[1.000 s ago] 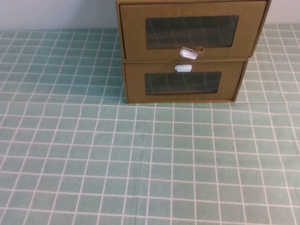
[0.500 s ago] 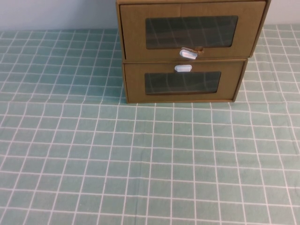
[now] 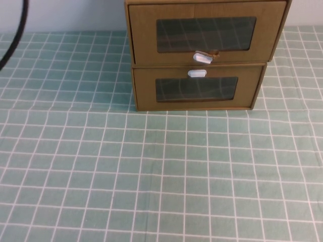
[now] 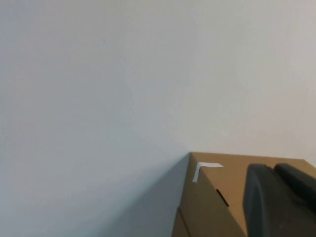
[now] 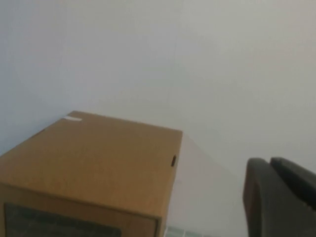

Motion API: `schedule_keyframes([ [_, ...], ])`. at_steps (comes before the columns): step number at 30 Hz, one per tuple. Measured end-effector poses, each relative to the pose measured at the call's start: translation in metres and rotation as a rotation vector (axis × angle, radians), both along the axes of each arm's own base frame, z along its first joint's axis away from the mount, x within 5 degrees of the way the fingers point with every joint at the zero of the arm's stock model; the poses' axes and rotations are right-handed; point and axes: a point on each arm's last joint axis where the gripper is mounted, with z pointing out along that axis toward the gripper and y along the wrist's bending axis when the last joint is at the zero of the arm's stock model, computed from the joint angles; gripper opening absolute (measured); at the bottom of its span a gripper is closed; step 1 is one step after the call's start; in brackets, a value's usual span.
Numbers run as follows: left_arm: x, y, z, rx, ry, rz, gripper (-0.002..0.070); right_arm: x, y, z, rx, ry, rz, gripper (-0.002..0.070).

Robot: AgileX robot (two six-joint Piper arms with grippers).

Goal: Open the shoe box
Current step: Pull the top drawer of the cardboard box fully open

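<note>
Now | shoe box (image 3: 202,55) shut, at table (image 3: 151,176) far edge | right gripper (image 5: 279,197) closed, high near box | left gripper (image 4: 279,200) high, state unclear

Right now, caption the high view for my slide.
Two stacked, closed cardboard shoe boxes on checked cloth; left pincer and right pincer out of frame, both aloft.

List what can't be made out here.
Contents of shoe box: high view, windows show only reflections.
Its top: high view, cut by edge.
Most of left gripper: left wrist view, corner cuts it.
Most of right gripper: right wrist view, likewise; neither in high view.
Where cable leads: high view, off-frame.
</note>
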Motion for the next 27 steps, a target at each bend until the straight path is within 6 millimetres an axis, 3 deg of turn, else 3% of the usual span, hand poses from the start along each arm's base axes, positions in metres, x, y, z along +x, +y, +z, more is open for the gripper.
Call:
schedule_keyframes([
  [3,0.023,-0.004,-0.010,0.002,0.052,-0.005,-0.0005,0.012,0.003,-0.011,-0.041,0.101,0.020,-0.0013],
  [8,0.067,-0.020,-0.024,0.141,0.224,-0.090,-0.0005,0.038,0.002,-0.039,-0.276,0.306,0.008,-0.0014],
  [15,0.120,-0.058,-0.015,0.302,0.299,-0.440,-0.0005,0.074,-0.007,-0.066,-0.531,0.457,-0.069,-0.0014],
  [18,0.143,-0.078,-0.020,0.326,0.338,-0.602,-0.0005,0.089,-0.006,-0.079,-0.617,0.523,-0.063,-0.0014],
  [23,0.176,-0.118,-0.041,0.386,0.346,-0.761,-0.0005,0.105,0.020,-0.099,-0.650,0.589,0.094,-0.0013],
  [27,0.188,-0.151,-0.047,0.428,0.285,-0.796,-0.0005,0.116,0.047,-0.118,-0.644,0.637,0.249,-0.0014],
])
